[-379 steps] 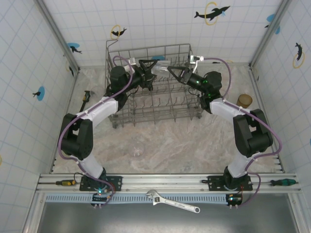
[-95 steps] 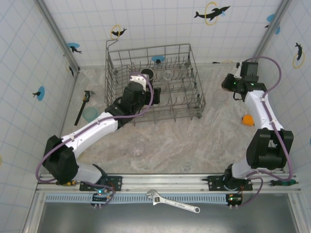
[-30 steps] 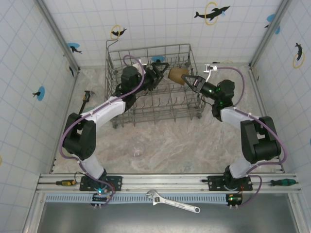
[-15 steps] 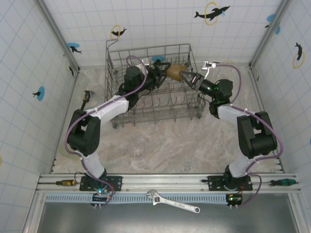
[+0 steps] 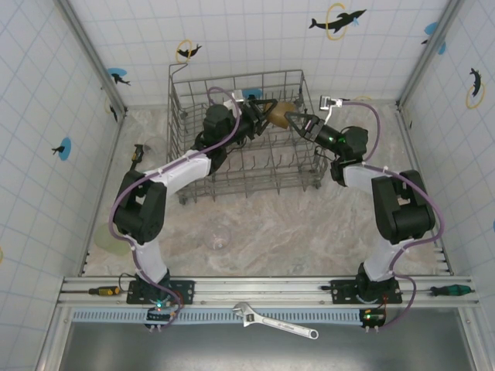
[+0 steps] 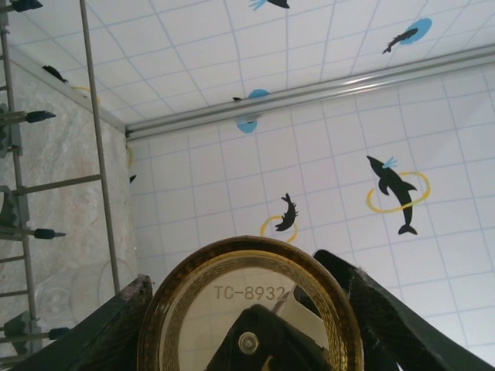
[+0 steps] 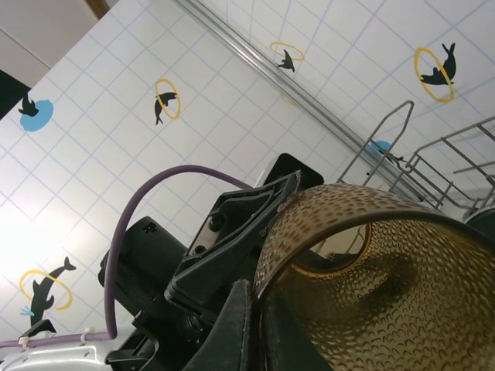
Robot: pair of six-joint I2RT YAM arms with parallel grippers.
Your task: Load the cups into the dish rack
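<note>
Seen from above, the tumbler (image 5: 280, 114) hangs over the rack (image 5: 232, 176), toward its 1 o'clock corner. The left wrist view shows the left gripper (image 6: 247, 309), half spread, clasping the tumbler's stamped base. The right wrist view shows the right gripper (image 7: 251, 317), nearly closed, pinching its rim.

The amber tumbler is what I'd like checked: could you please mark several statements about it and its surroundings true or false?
1. The amber tumbler hangs over the dish rack, between the two arms. True.
2. The right gripper pinches the tumbler's wall at the rim. True.
3. The left gripper is off to one side of the tumbler. False: its jaws stand on either side of the tumbler's base.
4. The wrench lies inside the rack. False: it lies on the near ledge.
5. A clear glass sits on the table, nearer than the rack. True.
</note>
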